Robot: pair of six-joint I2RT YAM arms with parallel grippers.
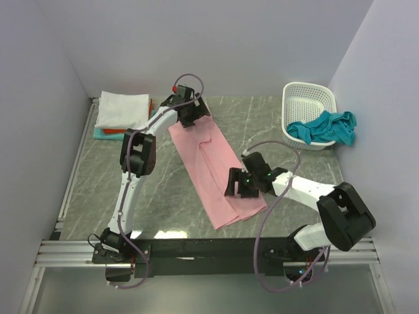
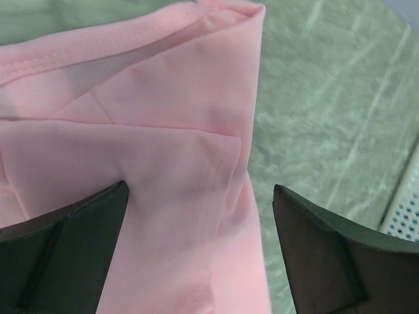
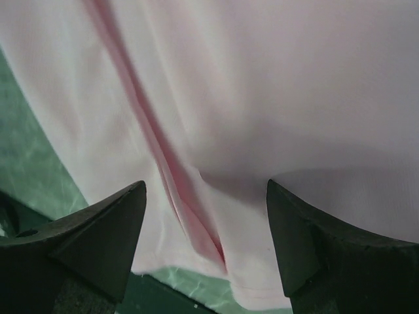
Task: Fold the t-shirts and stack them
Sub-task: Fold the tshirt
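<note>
The pink t-shirt (image 1: 213,170) lay flat on the bench (image 1: 157,190) as a long folded strip, running diagonally from its far-left end to its near-right end. My left fingers (image 1: 195,118) stood at their widest over the shirt's far end, holding nothing; between them my wrist view showed the pink t-shirt (image 2: 163,131) with a folded edge and stitched hem. My right fingers (image 1: 239,187) were also spread wide and empty over the near end, close to the shirt's right edge, with a lengthwise crease in the pink t-shirt (image 3: 262,98) below them.

Far right of the pink shirt stood the white lattice basket (image 1: 308,88), a teal t-shirt (image 1: 324,127) spilling over its near rim. Far left of the pink shirt, a folded white t-shirt (image 1: 122,109) topped an orange-red t-shirt (image 1: 115,131).
</note>
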